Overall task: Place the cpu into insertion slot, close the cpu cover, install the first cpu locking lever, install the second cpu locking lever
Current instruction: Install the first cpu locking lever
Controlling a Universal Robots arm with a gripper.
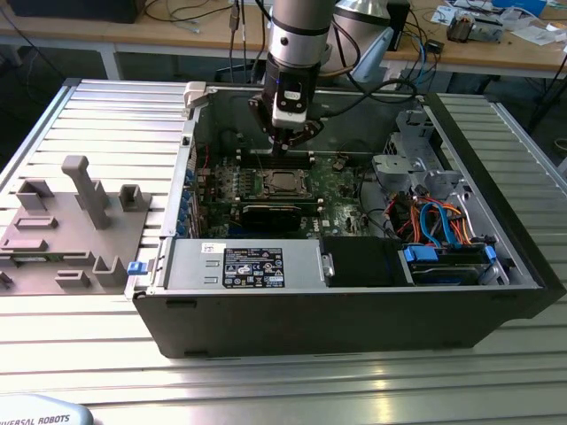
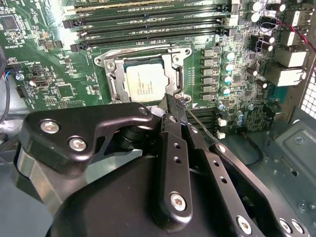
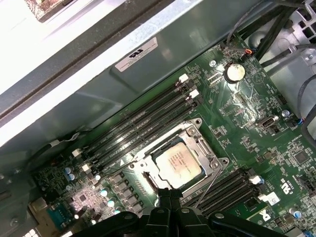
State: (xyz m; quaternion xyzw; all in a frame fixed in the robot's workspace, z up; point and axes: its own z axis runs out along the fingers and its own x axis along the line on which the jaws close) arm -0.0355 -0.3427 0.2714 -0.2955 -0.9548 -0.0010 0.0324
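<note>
cpu [image 2: 143,83] seated in insertion slot [image 3: 148,181], pincer [image 2: 174,102] just beside

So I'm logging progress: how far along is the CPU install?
Done: the cpu sits in the insertion slot with the cpu cover closed over it. The gripper is at the socket's edge, by a thin locking lever. Whether either lever is latched is unclear.
</note>
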